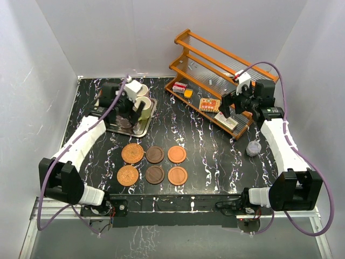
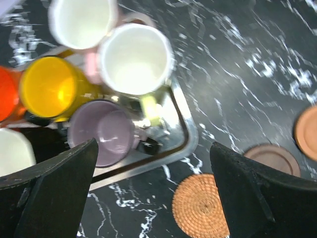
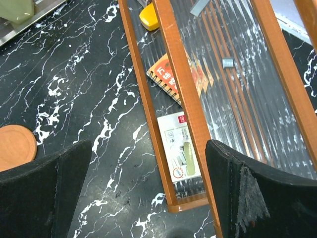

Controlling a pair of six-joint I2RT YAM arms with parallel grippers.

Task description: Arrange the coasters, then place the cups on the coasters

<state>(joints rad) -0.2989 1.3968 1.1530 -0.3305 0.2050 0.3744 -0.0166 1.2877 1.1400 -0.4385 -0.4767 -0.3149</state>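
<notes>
Just beneath left pincer (image 2: 153, 148), lilac mug (image 2: 106, 131)

Black white-veined marble table (image 1: 215, 162) inside white walls (image 1: 135, 32), steel tray (image 2: 190, 130) at its far left. Three-tier wooden rack (image 3: 181, 99) with ribbed clear shelves stands angled at far right, lower shelf holding in a row a red-white box (image 1: 179, 87), a yellow lump (image 1: 188, 93), an orange spiral notebook (image 1: 209, 104) and a white printed card (image 1: 226, 121). Small grey translucent cup (image 1: 254, 148) sits on the table near the rack's near end
</notes>
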